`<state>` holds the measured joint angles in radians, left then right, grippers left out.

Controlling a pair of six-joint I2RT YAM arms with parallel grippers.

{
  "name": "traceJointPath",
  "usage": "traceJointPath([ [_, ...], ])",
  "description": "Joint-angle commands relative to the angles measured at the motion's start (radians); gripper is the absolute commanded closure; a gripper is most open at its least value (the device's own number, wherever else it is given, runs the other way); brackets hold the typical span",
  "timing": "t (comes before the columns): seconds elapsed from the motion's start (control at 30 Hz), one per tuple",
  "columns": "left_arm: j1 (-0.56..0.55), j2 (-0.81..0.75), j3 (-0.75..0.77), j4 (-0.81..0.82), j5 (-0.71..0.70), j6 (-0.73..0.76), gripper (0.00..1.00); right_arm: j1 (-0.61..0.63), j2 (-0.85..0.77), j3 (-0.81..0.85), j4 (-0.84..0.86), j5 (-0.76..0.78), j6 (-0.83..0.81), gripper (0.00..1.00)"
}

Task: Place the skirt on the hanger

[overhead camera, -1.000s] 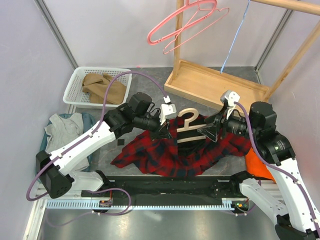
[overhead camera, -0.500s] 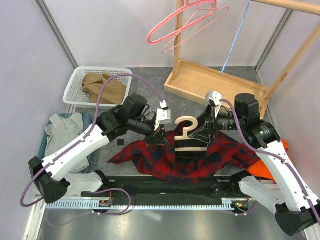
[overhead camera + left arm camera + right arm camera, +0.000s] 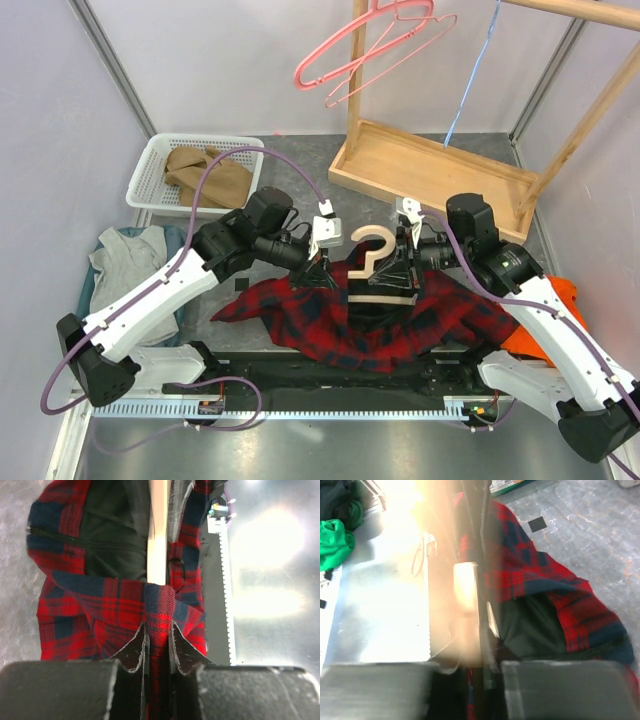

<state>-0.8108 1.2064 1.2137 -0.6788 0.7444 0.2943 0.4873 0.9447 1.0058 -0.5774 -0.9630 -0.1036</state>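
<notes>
Left hand (image 3: 322, 264) is closed on a fold of the red-black plaid skirt (image 3: 340, 325), just left of the wooden hanger (image 3: 371, 268). Its wrist view shows both fingers (image 3: 134, 650) pinching a raised ridge of plaid cloth, with the pale hanger bar running straight away from the pinch. Right hand (image 3: 404, 264) sits at the wooden hanger's right shoulder, against the skirt there. Its wrist view is blurred and washed out by glare, so I cannot tell whether the jaws are shut or on what (a pale hanger end and plaid cloth show just ahead of them). Wooden hanger stands hook-up between the two hands, with the skirt draped over it and spreading outward on the counter (image 3: 318, 150) to both sides. Tan-brown cloth lies bunched in the white basket (image 3: 150, 160), behind and well to the left of the wooden hanger; both hands are well apart from it. Pink hanger (image 3: 365, 45) hangs well above and behind the wooden hanger. Light-blue hanger (image 3: 466, 85) hangs behind it and to the right. Grey garment (image 3: 125, 262) lies on the counter well left of the wooden hanger. Orange cloth (image 3: 562, 292) shows at the wooden hanger's far right.
</notes>
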Motion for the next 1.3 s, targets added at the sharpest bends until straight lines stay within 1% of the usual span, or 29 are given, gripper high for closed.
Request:
traceJointPath([
  [0.0, -0.005, -0.03, 0.063, 0.082, -0.072, 0.003, 0.98, 0.007, 0.003, -0.009, 0.027, 0.075, -0.004, 0.98],
  [0.03, -0.005, -0.034, 0.057, 0.082, -0.107, -0.019, 0.98, 0.008, -0.01, -0.007, 0.027, 0.12, -0.001, 1.0],
  [0.07, -0.005, -0.045, 0.052, 0.084, -0.143, -0.032, 0.92, 0.008, -0.02, -0.003, 0.027, 0.136, -0.001, 1.0],
  [0.1, -0.005, -0.054, 0.037, 0.085, -0.224, -0.046, 0.76, 0.008, -0.029, -0.003, 0.025, 0.147, -0.002, 1.0],
  [0.13, -0.005, -0.062, 0.03, 0.091, -0.264, -0.073, 0.71, 0.008, -0.053, 0.002, 0.028, 0.15, -0.001, 1.0],
  [0.17, -0.005, -0.082, 0.023, 0.094, -0.299, -0.084, 0.69, 0.007, -0.066, 0.008, 0.028, 0.147, -0.002, 1.0],
  [0.2, -0.005, -0.09, 0.001, 0.1, -0.35, -0.092, 0.61, 0.008, -0.078, 0.013, 0.031, 0.141, -0.002, 1.0],
  [0.23, -0.005, -0.1, -0.009, 0.113, -0.371, -0.109, 0.57, 0.007, -0.096, 0.017, 0.033, 0.139, -0.001, 1.0],
  [0.3, -0.005, -0.126, -0.038, 0.117, -0.428, -0.113, 0.53, 0.007, -0.113, 0.04, 0.028, 0.135, 0.001, 1.0],
  [0.4, -0.004, -0.157, -0.063, 0.117, -0.503, -0.121, 0.51, 0.008, -0.139, 0.063, 0.021, 0.138, -0.004, 1.0],
  [0.53, -0.004, -0.186, -0.065, 0.12, -0.551, -0.119, 0.49, 0.007, -0.144, 0.086, 0.019, 0.135, -0.002, 1.0],
  [0.57, -0.004, -0.192, -0.063, 0.124, -0.583, -0.119, 0.48, 0.007, -0.142, 0.096, 0.017, 0.135, -0.004, 1.0],
  [0.67, -0.004, -0.212, -0.048, 0.122, -0.638, -0.113, 0.37, 0.007, -0.136, 0.117, 0.016, 0.136, -0.01, 1.0],
  [0.7, -0.004, -0.218, -0.04, 0.12, -0.636, -0.103, 0.31, 0.007, -0.13, 0.125, 0.016, 0.135, -0.013, 1.0],
  [0.77, -0.004, -0.229, -0.013, 0.124, -0.594, -0.089, 0.26, 0.007, -0.118, 0.149, 0.016, 0.132, -0.022, 1.0],
  [0.83, -0.004, -0.231, 0.044, 0.122, -0.542, -0.06, 0.17, 0.007, -0.093, 0.175, 0.014, 0.124, -0.028, 1.0],
  [0.87, -0.005, -0.225, 0.085, 0.117, -0.463, -0.044, 0.13, 0.007, -0.084, 0.183, 0.014, 0.118, -0.034, 1.0],
  [0.9, -0.005, -0.219, 0.107, 0.11, -0.423, -0.017, 0.13, 0.007, -0.063, 0.191, 0.016, 0.109, -0.048, 1.0],
  [0.97, -0.004, -0.194, 0.165, 0.108, -0.34, -0.008, 0.12, 0.007, -0.038, 0.215, 0.016, 0.089, -0.057, 1.0],
  [1.07, -0.005, -0.173, 0.211, 0.114, -0.266, 0.012, 0.12, 0.007, 0.005, 0.24, 0.013, 0.046, -0.076, 1.0],
  [1.13, -0.004, -0.154, 0.228, 0.122, -0.255, 0.02, 0.12, 0.008, 0.023, 0.254, 0.013, 0.03, -0.087, 1.0],
  [1.17, -0.004, -0.143, 0.242, 0.122, -0.222, 0.025, 0.13, 0.007, 0.029, 0.258, 0.013, 0.018, -0.09, 1.0],
  [1.23, -0.004, -0.124, 0.247, 0.113, -0.162, 0.035, 0.15, 0.005, 0.04, 0.267, 0.011, -0.003, -0.097, 1.0],
  [1.27, -0.004, -0.116, 0.244, 0.111, -0.087, 0.037, 0.19, 0.008, 0.043, 0.269, 0.013, -0.022, -0.097, 1.0],
])
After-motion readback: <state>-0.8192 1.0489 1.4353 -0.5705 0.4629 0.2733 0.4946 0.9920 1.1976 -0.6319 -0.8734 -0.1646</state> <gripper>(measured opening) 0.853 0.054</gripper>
